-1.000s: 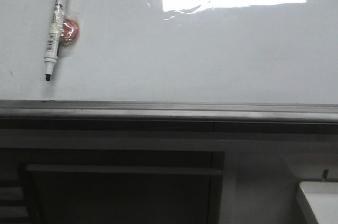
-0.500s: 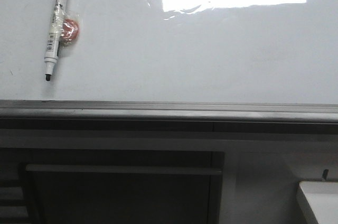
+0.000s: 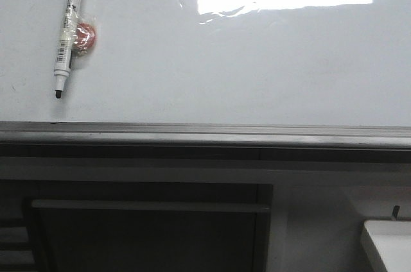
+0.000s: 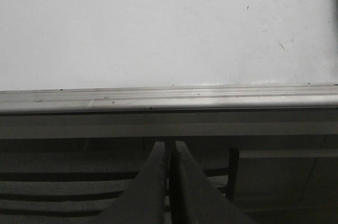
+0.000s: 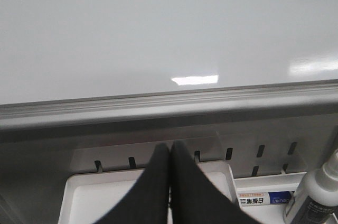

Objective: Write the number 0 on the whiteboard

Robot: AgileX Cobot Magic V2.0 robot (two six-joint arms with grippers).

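1. Holding both hands low below the board: my left hand (image 4: 169, 152) is pressed shut on nothing, and my right hand (image 5: 169, 152) is the same, empty over a white tray (image 5: 100, 195).
2. Above them runs the grey rail (image 3: 205, 136) of the whiteboard (image 3: 257, 67).
3. The marker (image 3: 67, 31) rests up at the board's left, uncapped, beside a red blob (image 3: 85, 34).
4. Nothing has moved over the last second, so no number 0 yet; I judge fetching the marker comes first.

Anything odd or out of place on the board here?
The marker is uncapped, lying slightly tilted on the whiteboard, beside a red round thing. No 0 is drawn yet. Faint specks mark the surface.
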